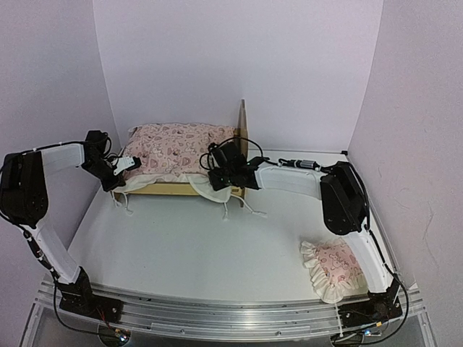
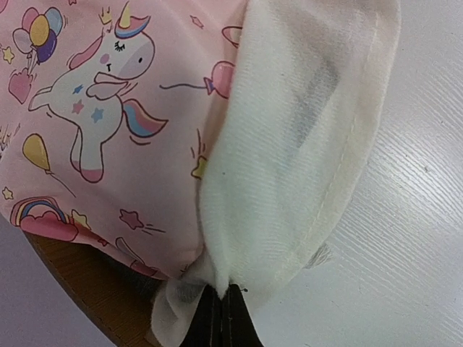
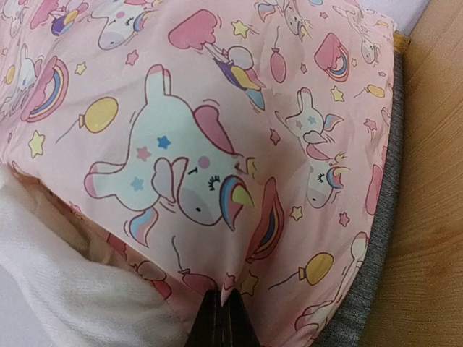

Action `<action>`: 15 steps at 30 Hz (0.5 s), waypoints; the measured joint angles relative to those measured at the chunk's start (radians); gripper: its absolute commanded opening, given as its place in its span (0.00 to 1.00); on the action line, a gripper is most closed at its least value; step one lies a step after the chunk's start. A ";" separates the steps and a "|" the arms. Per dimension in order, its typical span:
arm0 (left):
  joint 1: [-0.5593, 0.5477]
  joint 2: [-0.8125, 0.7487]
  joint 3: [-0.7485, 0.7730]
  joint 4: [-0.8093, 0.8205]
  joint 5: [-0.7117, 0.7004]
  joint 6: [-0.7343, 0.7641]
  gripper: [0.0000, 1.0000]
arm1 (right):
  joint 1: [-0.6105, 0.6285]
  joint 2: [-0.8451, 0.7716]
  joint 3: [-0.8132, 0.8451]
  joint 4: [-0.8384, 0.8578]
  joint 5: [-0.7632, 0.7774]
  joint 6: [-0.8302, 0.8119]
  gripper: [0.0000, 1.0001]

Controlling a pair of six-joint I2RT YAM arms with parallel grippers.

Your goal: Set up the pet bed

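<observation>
- Left claw point(image 2: 221, 302) pinches the cream hem point(image 2: 296, 144) of the bed cover; right claw point(image 3: 221, 309) pinches its pink cloth.
- Bed point(image 1: 181, 189) sits far back, under the pink cover.
- We judge it light, stiff plywood; grip its front rail point(image 1: 155, 189).

Three plain walls close the scene: a back wall point(image 1: 239, 58), a left wall point(image 1: 43, 79) and a right wall point(image 1: 423, 108), all pale with a light violet tone. The table point(image 1: 188, 253) is white, with a fine wood grain. An aluminium rail point(image 1: 231, 314) runs along its near edge. The light is soft and even, shadows are weak.
</observation>
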 measured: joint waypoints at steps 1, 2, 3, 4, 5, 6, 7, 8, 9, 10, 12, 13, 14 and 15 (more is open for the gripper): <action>0.002 0.000 0.007 -0.014 0.004 -0.006 0.00 | -0.001 -0.008 -0.008 -0.002 0.000 -0.007 0.00; 0.006 0.000 0.015 -0.027 0.006 -0.012 0.00 | -0.001 -0.016 -0.017 -0.003 -0.001 -0.013 0.00; 0.012 0.000 0.026 -0.040 0.006 -0.017 0.00 | -0.001 -0.027 -0.026 -0.005 -0.003 -0.019 0.00; 0.018 0.000 0.039 -0.053 0.007 -0.019 0.00 | -0.002 -0.040 -0.037 -0.008 -0.011 -0.022 0.00; 0.027 -0.001 0.052 -0.061 0.007 -0.019 0.00 | -0.004 -0.057 -0.048 -0.012 -0.026 -0.026 0.00; 0.034 -0.002 0.061 -0.067 0.008 -0.019 0.00 | -0.006 -0.073 -0.057 -0.019 -0.042 -0.028 0.00; 0.042 -0.005 0.066 -0.069 0.009 -0.018 0.00 | -0.010 -0.092 -0.067 -0.021 -0.067 -0.030 0.00; 0.049 -0.009 0.069 -0.070 0.010 -0.017 0.00 | -0.014 -0.110 -0.078 -0.021 -0.093 -0.030 0.00; 0.056 -0.013 0.069 -0.073 0.012 -0.015 0.00 | -0.020 -0.130 -0.092 -0.020 -0.125 -0.029 0.00; 0.062 -0.017 0.069 -0.076 0.015 -0.013 0.00 | -0.026 -0.154 -0.108 -0.020 -0.161 -0.027 0.00; 0.070 -0.024 0.069 -0.088 0.022 -0.002 0.00 | -0.038 -0.197 -0.138 -0.015 -0.225 -0.021 0.00; 0.071 -0.027 0.069 -0.096 0.027 0.008 0.00 | -0.042 -0.215 -0.153 -0.011 -0.247 -0.019 0.00; 0.071 -0.030 0.069 -0.104 0.032 0.014 0.00 | -0.044 -0.231 -0.166 -0.008 -0.265 -0.017 0.00; 0.071 -0.032 0.069 -0.111 0.037 0.020 0.00 | -0.046 -0.243 -0.178 -0.006 -0.280 -0.015 0.00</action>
